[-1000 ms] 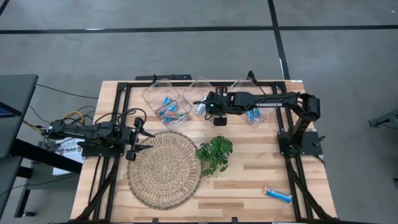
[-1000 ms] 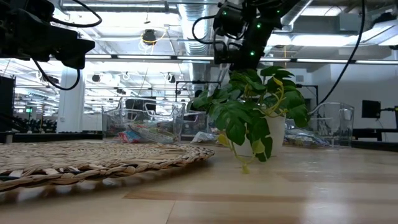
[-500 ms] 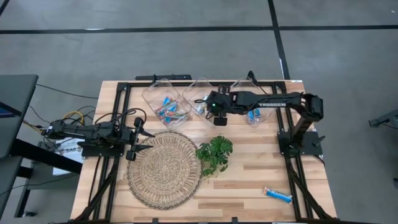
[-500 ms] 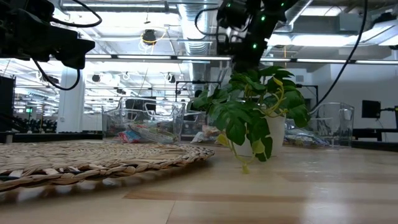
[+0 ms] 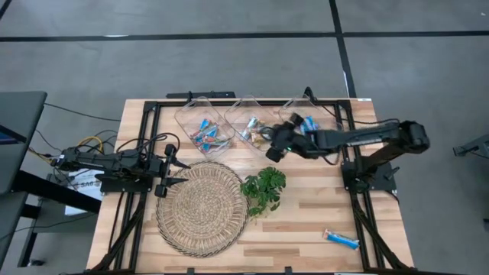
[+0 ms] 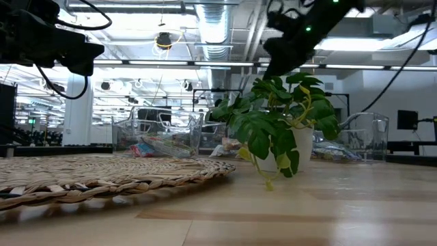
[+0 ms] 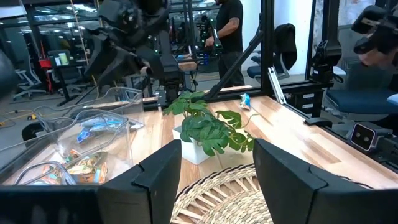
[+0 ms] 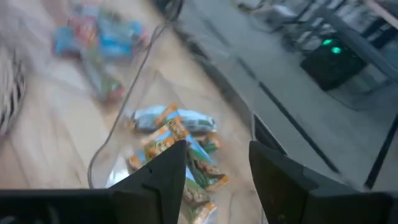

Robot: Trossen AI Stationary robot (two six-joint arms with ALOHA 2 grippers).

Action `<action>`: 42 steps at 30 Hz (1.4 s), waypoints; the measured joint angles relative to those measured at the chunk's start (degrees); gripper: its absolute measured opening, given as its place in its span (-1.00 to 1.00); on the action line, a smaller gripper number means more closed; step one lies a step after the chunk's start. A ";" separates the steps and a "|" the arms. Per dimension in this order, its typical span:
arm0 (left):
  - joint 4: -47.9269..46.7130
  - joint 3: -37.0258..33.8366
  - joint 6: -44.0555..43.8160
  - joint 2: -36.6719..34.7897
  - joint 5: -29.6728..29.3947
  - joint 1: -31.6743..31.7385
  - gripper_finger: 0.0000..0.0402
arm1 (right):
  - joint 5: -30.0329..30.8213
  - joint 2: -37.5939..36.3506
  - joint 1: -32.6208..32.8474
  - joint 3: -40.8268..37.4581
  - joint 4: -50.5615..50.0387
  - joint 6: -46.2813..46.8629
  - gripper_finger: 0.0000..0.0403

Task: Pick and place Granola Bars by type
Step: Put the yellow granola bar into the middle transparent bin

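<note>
My right gripper (image 5: 269, 152) hovers released, empty, near the desk's far edge; my wrist view shows tan Granola Bars (image 8: 174, 152) below. My left gripper (image 5: 180, 171) waits released at the left edge.

Both arms are built of dark, near-black segments with rounded joint housings. The left arm (image 5: 114, 162) carries a loose tangle of black cables along its length, and a bundle of yellow and red wires (image 5: 85, 143) shows at its base by the table's left edge. The right arm (image 5: 359, 137) has a long slim forearm with pale lettering on its side, too small to read, and a black cable looping off it. A green indicator light (image 6: 307, 29) glows on its wrist housing. Each gripper ends in two broad, flat, angular black fingers (image 7: 155, 177), matte and unmarked, the right arm's fingers (image 8: 163, 171) of the same cut.
</note>
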 joint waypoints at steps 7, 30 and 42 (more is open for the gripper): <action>0.00 0.01 0.00 0.00 -0.01 0.00 -0.04 | 5.78 -6.95 9.06 -9.37 11.11 14.21 -0.19; 0.00 0.00 0.00 0.00 -0.05 0.00 -0.04 | -43.29 -4.63 36.65 -10.74 5.63 48.47 -0.24; 0.00 0.00 0.00 0.01 -0.07 0.00 -0.04 | -60.17 3.40 43.57 -10.68 2.19 67.98 -0.27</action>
